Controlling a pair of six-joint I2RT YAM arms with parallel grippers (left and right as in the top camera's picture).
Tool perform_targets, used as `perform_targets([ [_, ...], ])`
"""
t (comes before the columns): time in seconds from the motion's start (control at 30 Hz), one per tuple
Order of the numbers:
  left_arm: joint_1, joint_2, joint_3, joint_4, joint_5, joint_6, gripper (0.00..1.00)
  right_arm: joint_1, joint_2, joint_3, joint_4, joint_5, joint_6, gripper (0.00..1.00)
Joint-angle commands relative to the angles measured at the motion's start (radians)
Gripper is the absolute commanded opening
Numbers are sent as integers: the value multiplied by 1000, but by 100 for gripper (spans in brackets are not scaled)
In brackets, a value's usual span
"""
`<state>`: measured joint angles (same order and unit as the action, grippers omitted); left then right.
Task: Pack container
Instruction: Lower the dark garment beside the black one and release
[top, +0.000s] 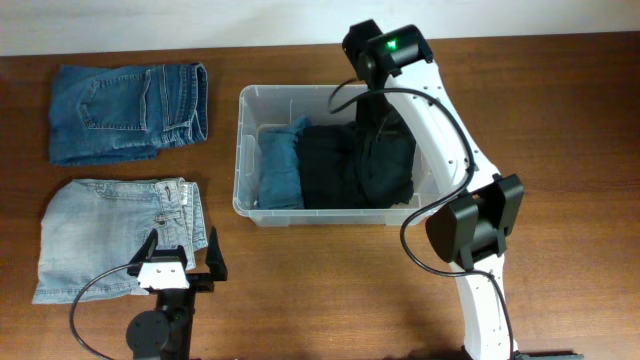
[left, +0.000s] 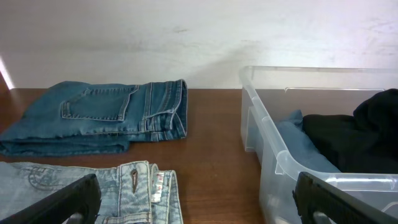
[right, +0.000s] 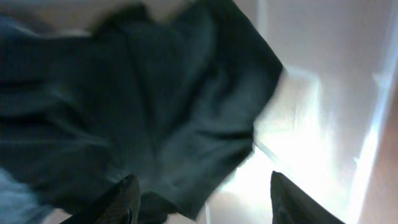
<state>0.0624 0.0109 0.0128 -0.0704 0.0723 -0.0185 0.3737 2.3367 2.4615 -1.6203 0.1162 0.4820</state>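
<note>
Packing the container (top: 245, 150), judged partway: two garments in, two jeans out.
Container sits centrally on the table (top: 560, 120), holding a black garment (top: 350, 165) and a blue garment (top: 280, 165). Right hand (right: 205, 199) hangs above the black one, fingers apart, gripping nothing. Left hand (top: 181, 245) is wide open over the light jeans (top: 100, 235); the dark jeans (top: 125, 110) lie beyond. Next move likely calls for pinching the folded light jeans and clearing the rim. Brown wood surface, white wall (left: 186, 37).

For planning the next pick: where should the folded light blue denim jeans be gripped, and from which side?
Pinch the folded light blue denim jeans at their stacked waistband edge, coming from above with the open left tool. They lie flat, and that thick edge lies nearest the tool, probably gathering every layer.
</note>
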Motion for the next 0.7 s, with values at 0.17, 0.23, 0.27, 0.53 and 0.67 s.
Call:
perform_targets([
  [0.17,6,-5,-4,-2,11,12,99,-1,-5,1,149,-268,-253,54],
  [0.23,6,-5,-4,-2,11,12,99,-2,-6,-25,161,-258,-286,44],
  [0.27,6,-5,-4,-2,11,12,99,-3,-5,-38,165,-253,-292,38],
  [0.53,6,-5,-4,-2,11,12,99,-3,-6,-239,256,-247,-269,14],
  [0.67,6,-5,-4,-2,11,12,99,-3,-5,-369,317,-252,-265,7],
])
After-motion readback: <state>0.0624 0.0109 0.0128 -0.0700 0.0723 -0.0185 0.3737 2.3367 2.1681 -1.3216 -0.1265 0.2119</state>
